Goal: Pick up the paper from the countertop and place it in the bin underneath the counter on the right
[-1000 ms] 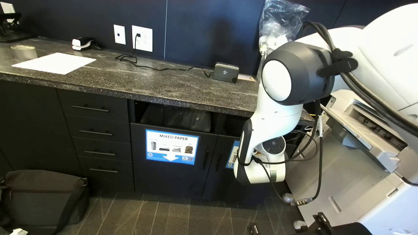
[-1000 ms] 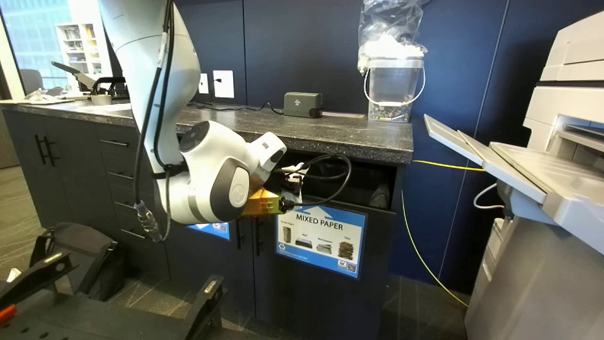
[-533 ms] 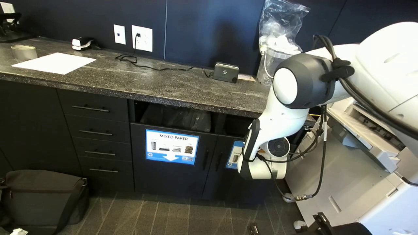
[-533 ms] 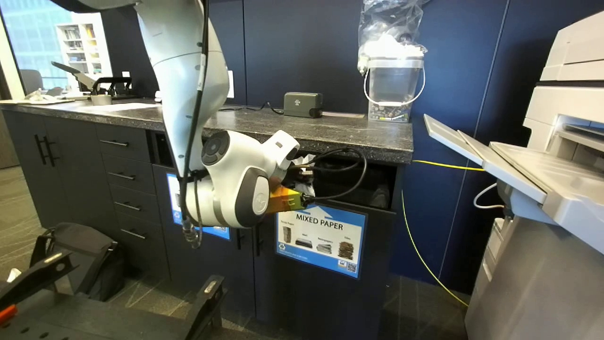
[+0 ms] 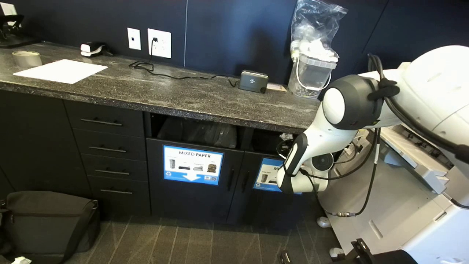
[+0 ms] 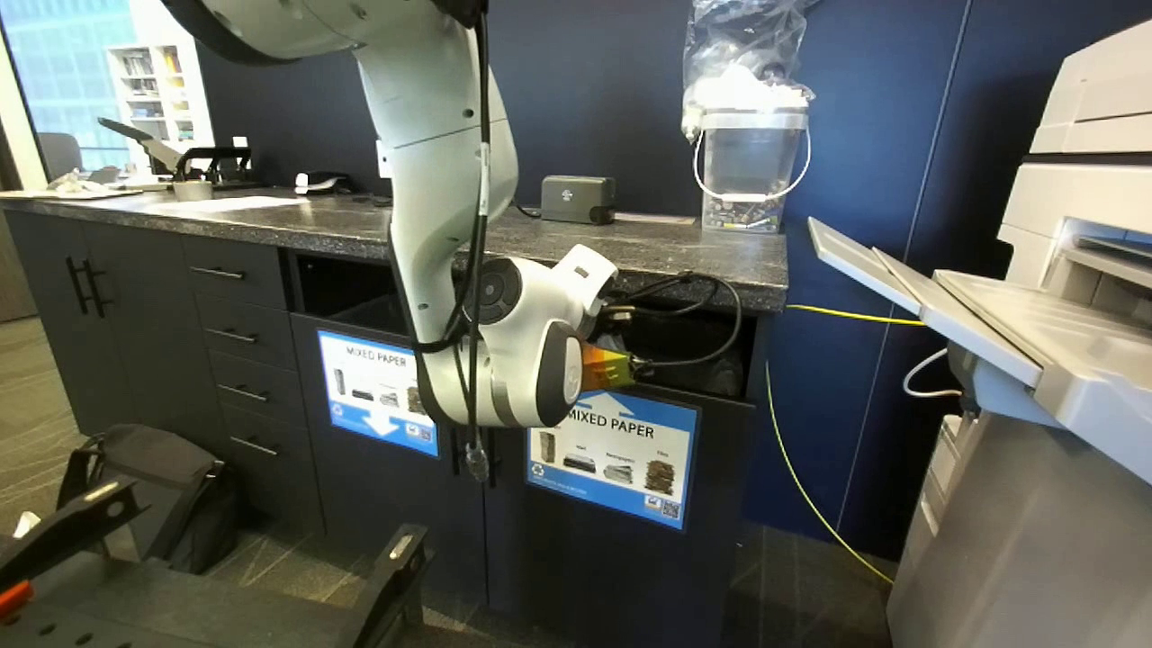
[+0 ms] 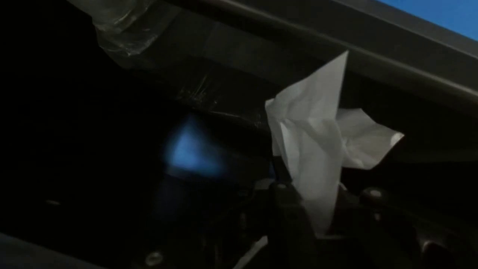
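A: Position of the paper (image 7: 313,145)?

B: In the opening at the top of the bin (image 6: 621,576), beneath the tabletop (image 5: 205,99). Form crumpled, folds pointed. Contact with the bin's interior cannot be determined.

A: Condition of the claw (image 7: 324,192)?

B: Clamped on the paper, whose folds stand out beyond its grip. The wrist view is dark there, and the claw's outline is partly lost.

A: And the arm (image 6: 441,171)?

B: In both exterior views it hangs in front of the bin, hiding part of the sign (image 6: 621,468) on the bin's face. A black cable (image 6: 738,315) loops near the bin's opening.

A: Items on the tabletop?

B: Above the bin, a clear bucket (image 6: 754,166) stands upright, with a dark grey box (image 6: 578,200) near it. A flat white sheet (image 5: 60,70) lies well apart from the bin.
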